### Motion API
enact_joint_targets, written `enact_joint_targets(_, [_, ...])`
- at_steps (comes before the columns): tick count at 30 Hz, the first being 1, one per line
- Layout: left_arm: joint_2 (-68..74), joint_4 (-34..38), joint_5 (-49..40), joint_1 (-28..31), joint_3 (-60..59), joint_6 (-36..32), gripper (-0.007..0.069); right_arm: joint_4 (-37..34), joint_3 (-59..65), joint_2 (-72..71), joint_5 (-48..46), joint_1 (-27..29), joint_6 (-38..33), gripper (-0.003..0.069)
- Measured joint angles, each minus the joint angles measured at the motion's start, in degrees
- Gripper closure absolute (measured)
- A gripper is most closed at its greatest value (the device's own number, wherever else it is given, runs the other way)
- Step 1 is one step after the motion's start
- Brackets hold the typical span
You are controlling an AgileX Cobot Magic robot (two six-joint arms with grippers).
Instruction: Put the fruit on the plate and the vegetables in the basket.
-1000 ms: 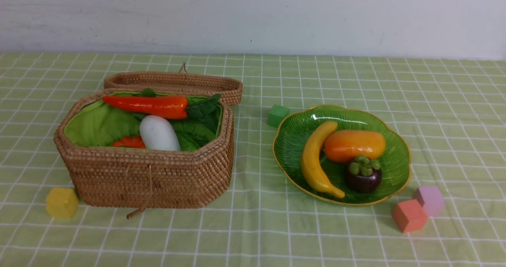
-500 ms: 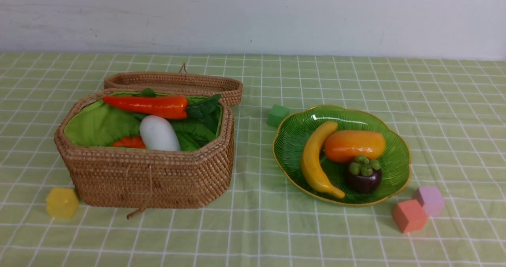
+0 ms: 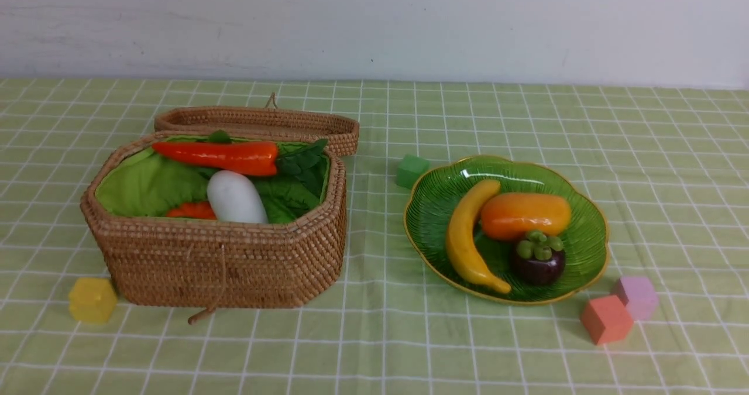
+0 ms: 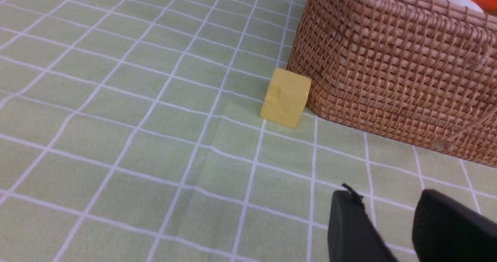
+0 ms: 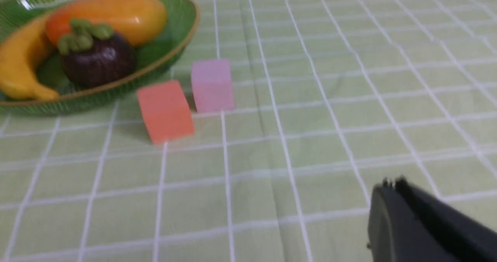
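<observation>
From the front, the banana (image 3: 467, 240), mango (image 3: 525, 213) and mangosteen (image 3: 538, 260) are all lying on the plate (image 3: 585, 248), toward the worktop's right side. The radish (image 3: 235, 198), chili (image 3: 217, 155) and a small orange-red piece (image 3: 190, 210) are sitting in the basket (image 3: 222, 260) on the left, its lid (image 3: 257, 120) lying open behind it. No gourd is showing; it may be hiding under the leaves. Nothing is waiting loose except foam cubes, so the sorting is looking finished.

At the left wrist, the left pincer (image 4: 392, 227) is hovering narrowly parted and holding nothing, near the basket's wall with a yellow cube (image 4: 286, 98) just beside it.

At the right wrist, the right pincer (image 5: 411, 223) is staying off the plate, closed and empty; an orange cube (image 5: 165, 110) and a pink cube (image 5: 212, 84) are standing by the plate's rim.

No writing or brand is showing anywhere.
</observation>
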State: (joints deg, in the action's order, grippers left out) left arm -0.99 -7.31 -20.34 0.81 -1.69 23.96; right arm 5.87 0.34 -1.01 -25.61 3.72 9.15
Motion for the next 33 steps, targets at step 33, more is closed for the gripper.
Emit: enact_joint_targets(33, [0.00,0.00,-0.44,0.00,0.00,0.00,0.0386,-10.90,0.62,0.00,2.99,0.24,-16.29,0.0628])
